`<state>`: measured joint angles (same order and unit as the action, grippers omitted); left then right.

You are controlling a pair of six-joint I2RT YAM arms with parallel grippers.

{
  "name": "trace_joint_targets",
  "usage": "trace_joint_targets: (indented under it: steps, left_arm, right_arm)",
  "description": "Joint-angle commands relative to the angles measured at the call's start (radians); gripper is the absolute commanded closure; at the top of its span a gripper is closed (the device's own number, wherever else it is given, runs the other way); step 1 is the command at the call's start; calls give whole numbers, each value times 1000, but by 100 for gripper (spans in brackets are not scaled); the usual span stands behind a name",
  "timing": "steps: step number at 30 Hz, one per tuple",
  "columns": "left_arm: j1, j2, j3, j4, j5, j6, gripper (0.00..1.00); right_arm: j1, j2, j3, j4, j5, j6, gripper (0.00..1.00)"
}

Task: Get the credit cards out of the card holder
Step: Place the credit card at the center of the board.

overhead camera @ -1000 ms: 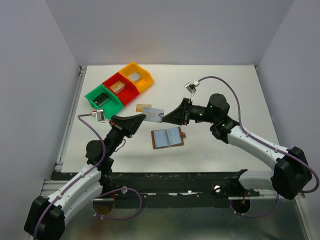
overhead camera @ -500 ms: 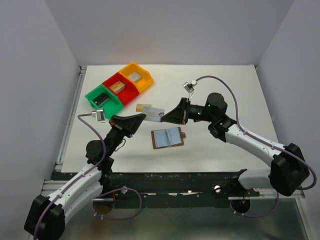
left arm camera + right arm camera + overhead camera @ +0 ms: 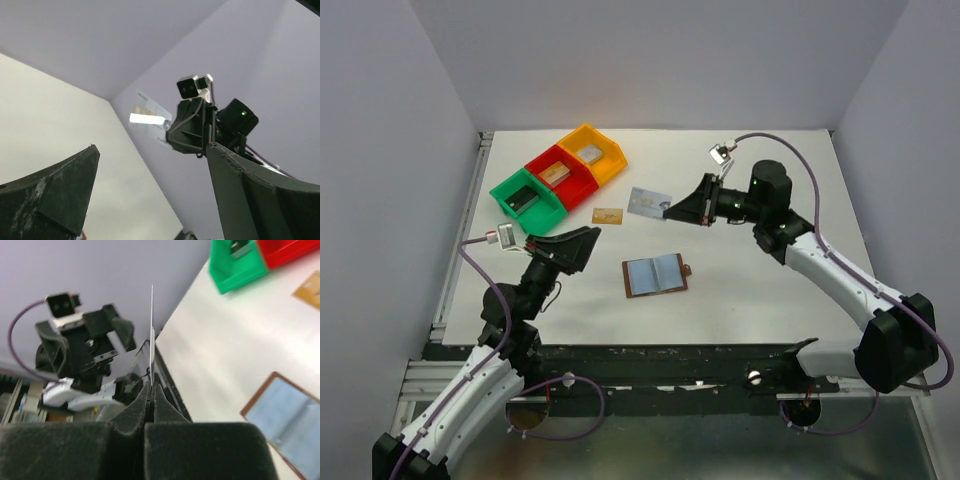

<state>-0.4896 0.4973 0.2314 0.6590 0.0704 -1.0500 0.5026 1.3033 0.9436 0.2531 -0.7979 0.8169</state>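
Right tool (image 3: 668,208) pinches a silvery card (image 3: 649,202) aloft beyond the holder (image 3: 655,274), which lies open on the surface (image 3: 760,300). Left tool (image 3: 588,246) gapes empty left of the holder; a gold card (image 3: 607,215) lies beyond the holder.

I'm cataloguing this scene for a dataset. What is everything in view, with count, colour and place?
table: one, white, under everything
green bin: one, far left
red bin: one, beside the green
yellow bin: one, farthest in the row
blocks: three, grey or tan, one per bin
card holder: one, brown, light-blue inside, open mid-table
gold card: one, flat on the table near the red bin
silvery card: one, light-blue, pinched in the right gripper
left gripper: black, open, empty
right gripper: black, shut on the silvery card
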Motion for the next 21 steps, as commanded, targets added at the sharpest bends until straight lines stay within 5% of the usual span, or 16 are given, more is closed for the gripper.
trace_joint_targets:
  steps: [1, 4, 12, 21]
  left_arm:
    - [25, -94, 94, -399, -208, 106, 1]
    - [28, -85, 131, -527, -209, 133, 2]
    - [28, -65, 146, -657, -159, 136, 4]
    - [28, -155, 71, -688, -144, 120, 4]
  right_arm:
    - [-91, 59, 173, -409, 72, -189, 100]
    - [-93, 175, 317, -647, 176, -333, 100]
    - [-98, 525, 683, -958, 252, -531, 100]
    - [-107, 813, 900, -1012, 183, -518, 100]
